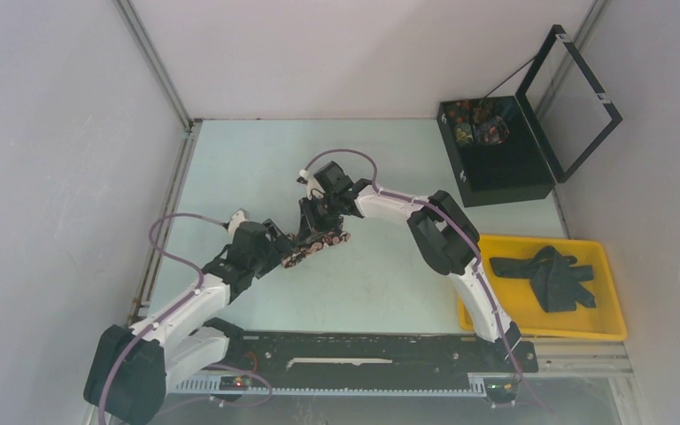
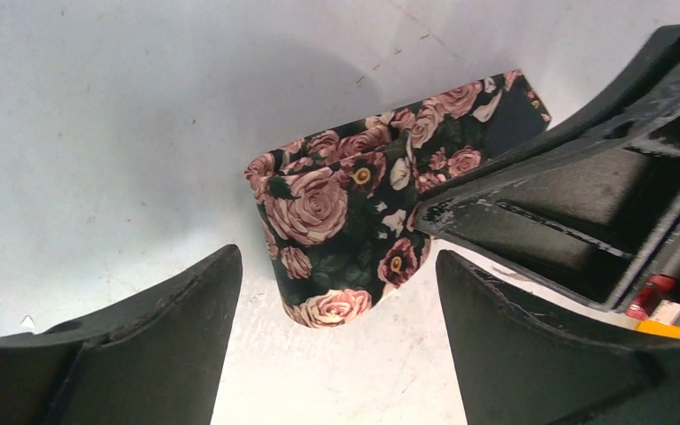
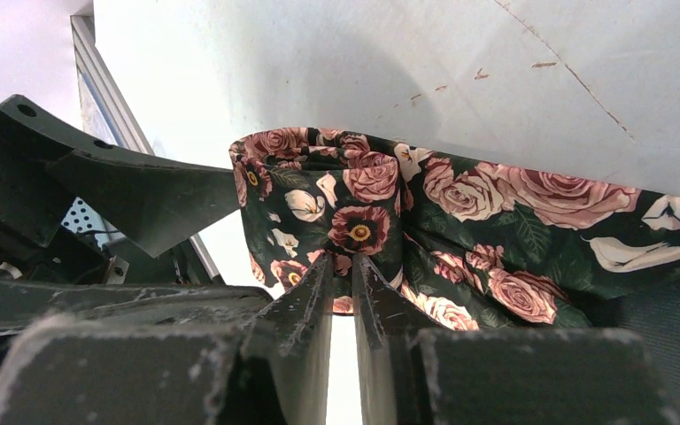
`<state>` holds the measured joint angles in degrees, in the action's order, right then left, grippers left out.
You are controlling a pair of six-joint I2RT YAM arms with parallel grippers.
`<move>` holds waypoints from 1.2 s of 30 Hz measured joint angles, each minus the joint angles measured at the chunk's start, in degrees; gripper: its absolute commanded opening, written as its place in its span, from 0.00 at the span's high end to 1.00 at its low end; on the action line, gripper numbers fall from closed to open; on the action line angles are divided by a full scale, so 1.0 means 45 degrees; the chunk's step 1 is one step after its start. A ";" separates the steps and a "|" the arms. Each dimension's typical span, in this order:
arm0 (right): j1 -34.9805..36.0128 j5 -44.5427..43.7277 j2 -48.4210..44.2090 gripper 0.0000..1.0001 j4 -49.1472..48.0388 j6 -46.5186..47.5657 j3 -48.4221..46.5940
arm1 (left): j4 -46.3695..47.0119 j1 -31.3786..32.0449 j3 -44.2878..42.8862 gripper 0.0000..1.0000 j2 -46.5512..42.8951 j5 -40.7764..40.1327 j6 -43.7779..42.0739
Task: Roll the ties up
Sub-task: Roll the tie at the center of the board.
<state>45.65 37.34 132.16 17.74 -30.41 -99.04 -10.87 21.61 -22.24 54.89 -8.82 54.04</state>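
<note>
The floral tie [image 2: 319,212], dark with pink roses, lies on the table [image 1: 390,292] well to the left of the yellow tray [image 1: 602,266], where the two arms meet. Its end is curled into a loose loop standing on edge, and the rest of the band trails off toward the tray's side.

The right gripper [image 3: 343,266] has its jaws nearly together, pinching a fold of the tie's fabric right at the loop (only a sliver of gap shows between the fingers). The left gripper [image 2: 336,266] stands wide apart and holds nothing. Its fingers [image 2: 142,354] sit one on each side of the loop, just short of it and not touching, so the curl lies between and slightly ahead of the tips.

In the tray a heap of plain dark ties [image 1: 549,274] lies crumpled. Beyond the tray's far edge sits a black box [image 1: 505,177] with its lid up and some patterned rolls [image 1: 478,124] inside.
</note>
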 measured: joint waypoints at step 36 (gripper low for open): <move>-0.0175 0.0092 0.0068 0.84 -0.0034 -0.0097 -0.0078 | 0.1729 0.0015 -0.0529 0.47 0.3084 0.0539 0.0024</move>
<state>44.86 37.76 132.46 17.58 -30.85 -99.39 -3.09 21.67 -24.62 68.77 -6.39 54.15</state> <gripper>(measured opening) 0.160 0.546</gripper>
